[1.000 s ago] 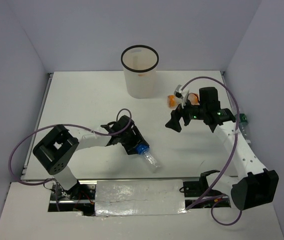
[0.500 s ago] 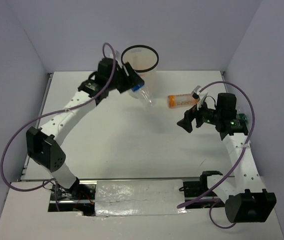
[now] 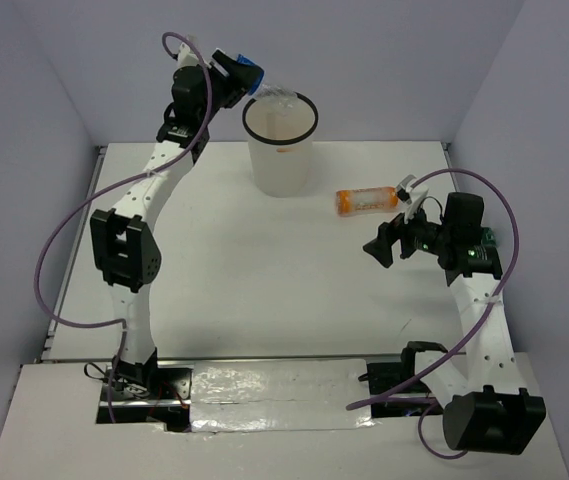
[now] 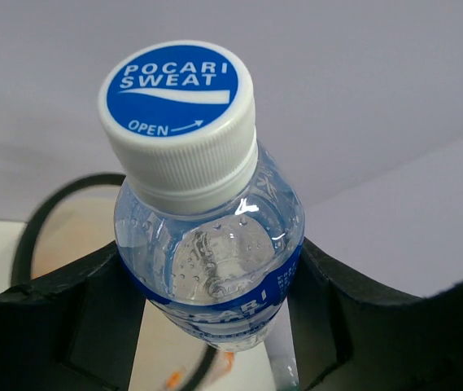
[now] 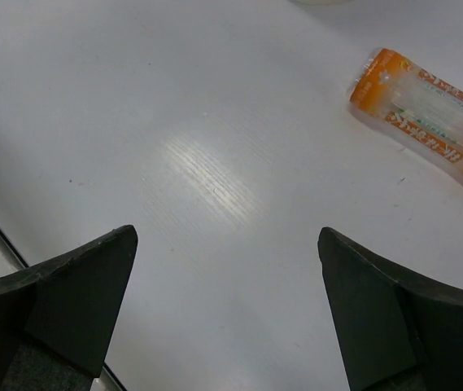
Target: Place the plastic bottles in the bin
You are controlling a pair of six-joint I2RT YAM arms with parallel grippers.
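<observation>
My left gripper (image 3: 241,78) is raised high at the back and is shut on a clear plastic bottle (image 3: 269,92) with a blue label. The bottle's body pokes over the left rim of the off-white bin (image 3: 281,160). In the left wrist view the bottle (image 4: 207,244) sits between the black fingers (image 4: 68,318), white cap toward the camera. A long orange bottle (image 3: 367,200) lies on the table to the right of the bin. My right gripper (image 3: 384,245) hovers open and empty in front of it, and the orange bottle (image 5: 426,114) is beyond its right finger (image 5: 377,309).
The white table (image 3: 264,290) is walled by pale panels at the back and both sides. Purple cables loop off both arms. A speck of orange (image 4: 231,362) shows inside the bin below the held bottle.
The left arm has swung the clear bottle up from the table's front to the bin's rim. The right arm has drawn back to the right, away from the orange bottle, still open.
</observation>
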